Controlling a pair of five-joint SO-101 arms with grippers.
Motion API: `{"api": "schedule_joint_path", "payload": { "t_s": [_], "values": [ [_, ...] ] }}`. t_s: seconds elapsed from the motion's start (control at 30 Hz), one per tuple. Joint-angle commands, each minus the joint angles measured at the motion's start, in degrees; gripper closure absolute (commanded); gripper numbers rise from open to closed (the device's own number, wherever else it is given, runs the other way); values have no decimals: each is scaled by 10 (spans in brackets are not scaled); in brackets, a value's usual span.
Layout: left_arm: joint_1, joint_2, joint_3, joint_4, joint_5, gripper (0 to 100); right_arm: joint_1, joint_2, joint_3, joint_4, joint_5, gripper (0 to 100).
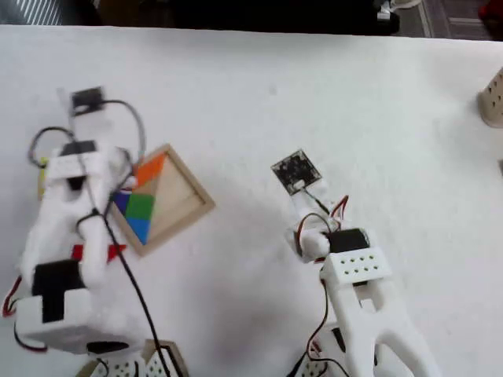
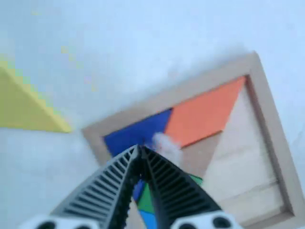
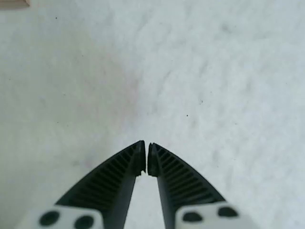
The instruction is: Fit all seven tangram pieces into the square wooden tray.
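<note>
"High view first: where does the square wooden tray sit?"

"On the white bench, left of the middle, turned so its corners point up and down the frame. The left arm hangs over its left corner."

"Which pieces are in it?"

"An orange piece by the upper corner, a green piece below that, and a light blue piece toward the lower corner. The tray's right half is bare wood."

"And the left gripper?"

"In the left wrist view its fingers are pressed together with nothing between them. The tips are over a dark blue piece lying in the tray against the orange one. I can't tell whether they touch it."

"Anything outside the tray?"

"A yellow piece lies flat on the bench, apart from the tray's rim. In the high view a red piece peeks out beside the left arm, just off the tray's lower left edge."

"The right gripper?"

"Well apart from the tray, over bare bench. Its fingers are all but together, only a thin slit between the tips, and they hold nothing."
</note>
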Motion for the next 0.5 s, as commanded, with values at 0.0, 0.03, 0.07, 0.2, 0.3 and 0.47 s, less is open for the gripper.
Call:
{"api": "schedule_joint_path", "payload": {
  "t_s": [0.0,0.03,0.07,0.2,0.3,0.47],
  "values": [
    [-123,-71,-32,2,7,973,-6,-1,-3,-14,2,981],
    [-144,-72,-34,1,7,972,-6,-1,-1,-19,2,981],
    [-164,-72,-34,-1,7,972,-6,-1,4,-24,2,981],
    [-205,-69,-28,-13,4,913,-6,-1,11,-37,2,981],
    [-207,-47,-32,-4,5,807,-6,-1,11,-38,2,981],
    [-231,40,-70,-27,5,771,-5,-1,11,-37,2,981]
  ]
}}
